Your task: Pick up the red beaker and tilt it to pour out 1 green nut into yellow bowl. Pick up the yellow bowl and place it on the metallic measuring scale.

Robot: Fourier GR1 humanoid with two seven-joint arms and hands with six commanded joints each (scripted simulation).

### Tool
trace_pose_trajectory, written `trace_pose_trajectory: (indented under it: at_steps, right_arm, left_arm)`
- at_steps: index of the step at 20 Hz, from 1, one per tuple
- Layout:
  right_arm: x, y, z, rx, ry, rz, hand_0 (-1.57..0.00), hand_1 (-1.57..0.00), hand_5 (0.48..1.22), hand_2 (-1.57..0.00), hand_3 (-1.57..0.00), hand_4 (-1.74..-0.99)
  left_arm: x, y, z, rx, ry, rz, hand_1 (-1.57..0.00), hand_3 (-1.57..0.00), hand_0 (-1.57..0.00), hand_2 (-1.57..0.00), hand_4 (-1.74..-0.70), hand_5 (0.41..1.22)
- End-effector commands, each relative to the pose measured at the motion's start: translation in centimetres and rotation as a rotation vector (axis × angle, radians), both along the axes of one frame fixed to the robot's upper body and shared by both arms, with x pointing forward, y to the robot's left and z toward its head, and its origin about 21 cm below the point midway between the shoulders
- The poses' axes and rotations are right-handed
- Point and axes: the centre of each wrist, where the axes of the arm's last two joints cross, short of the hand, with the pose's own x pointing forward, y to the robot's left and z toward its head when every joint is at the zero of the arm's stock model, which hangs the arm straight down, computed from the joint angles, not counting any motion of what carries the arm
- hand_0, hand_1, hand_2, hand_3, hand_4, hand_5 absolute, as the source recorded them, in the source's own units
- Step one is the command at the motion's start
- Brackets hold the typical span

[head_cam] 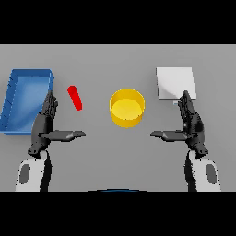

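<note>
Both hands hovering, left hand (44, 124), right hand (192, 124), fingers straight, apart, holding nothing. Red beaker (75, 97) looking slim, light, rigid; judging mid-body pinch. Yellow bowl (126, 107) waiting on bench (101, 152).

Your left hand (44, 124) and right hand (191, 124): well apart, fingers straight, thumbs pointing inward, apparently holding nothing.

My left hand (45, 123) covers the near right corner of the blue rectangular tray (20, 99). My right hand (190, 123) hides part of the near edge of the flat pale metallic scale (173, 80). The slim red beaker (74, 97) is too small to show any contents.
</note>
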Motion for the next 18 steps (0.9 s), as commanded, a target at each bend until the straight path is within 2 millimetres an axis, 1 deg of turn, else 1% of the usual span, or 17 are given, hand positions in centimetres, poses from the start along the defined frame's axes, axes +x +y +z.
trace_pose_trajectory:
  at_steps: [1,6,7,8,9,10,11,12,13,14,15,18]
  right_arm:
    - [0.0,0.0,0.0,0.001,0.0,-0.001,0.0,0.0,0.578,0.0,0.0,-1.071]
    - [0.3,0.1,-0.1,0.001,0.009,0.0,0.0,0.0,0.578,0.0,0.0,-1.071]
    - [-0.5,-0.3,0.5,-0.154,-0.083,0.002,0.0,0.0,0.578,0.0,0.0,-1.071]
    - [-1.1,-0.3,0.7,-0.242,-0.134,0.013,0.0,0.0,0.577,0.0,0.0,-1.072]
    - [-1.5,0.0,1.0,-0.295,-0.159,0.026,0.0,0.0,0.576,0.0,0.0,-1.066]
    - [-2.0,0.4,1.1,-0.324,-0.164,0.033,0.0,0.0,0.577,0.0,0.0,-1.064]
    - [-2.1,0.2,1.4,-0.339,-0.163,0.029,0.0,0.0,0.581,0.0,0.0,-1.071]
    - [-2.3,0.4,1.2,-0.338,-0.157,0.038,0.0,0.0,0.585,0.0,0.0,-1.084]
    - [-2.1,0.7,1.4,-0.319,-0.158,0.053,0.0,0.0,0.592,0.0,0.0,-1.103]
    - [-2.0,0.7,1.5,-0.32,-0.149,0.052,0.0,0.0,0.6,0.0,0.0,-1.118]
    - [-2.5,1.0,1.3,-0.311,-0.154,0.068,0.0,0.0,0.607,0.0,0.0,-1.131]
    - [-1.9,0.6,1.6,-0.28,-0.158,0.08,0.0,0.0,0.627,0.0,0.0,-1.18]
  left_arm:
    - [-0.1,0.1,0.0,-0.001,-0.001,0.001,0.0,0.0,0.0,0.0,-1.14,0.66]
    - [-0.9,0.6,-0.3,-0.001,0.001,0.005,0.0,0.0,0.0,0.0,-1.14,0.66]
    - [-2.0,0.9,0.4,0.083,-0.046,-0.028,0.0,0.0,0.0,0.0,-1.14,0.66]
    - [-3.0,1.0,0.9,0.127,-0.08,-0.053,0.0,0.0,0.0,0.0,-1.14,0.66]
    - [-3.6,0.4,1.7,0.154,-0.093,-0.073,0.0,0.0,0.0,0.0,-1.14,0.66]
    - [-4.1,0.5,2.0,0.176,-0.081,-0.085,0.0,0.0,0.0,0.0,-1.14,0.662]
    - [-4.1,0.4,2.4,0.194,-0.068,-0.095,0.0,0.0,0.0,0.0,-1.14,0.66]
    - [-4.3,0.1,2.4,0.198,-0.051,-0.098,0.0,0.0,0.0,0.0,-1.14,0.657]
    - [-4.3,0.3,2.5,0.202,-0.037,-0.1,0.0,0.0,0.0,0.0,-1.14,0.655]
    - [-4.2,0.0,2.4,0.199,-0.013,-0.112,0.0,0.0,0.0,0.0,-1.14,0.652]
    - [-3.7,-0.2,2.5,0.202,0.0,-0.107,0.0,0.0,0.0,0.0,-1.14,0.65]
    - [-2.2,-0.4,1.5,0.208,0.037,-0.111,0.0,0.0,0.0,0.0,-1.14,0.647]
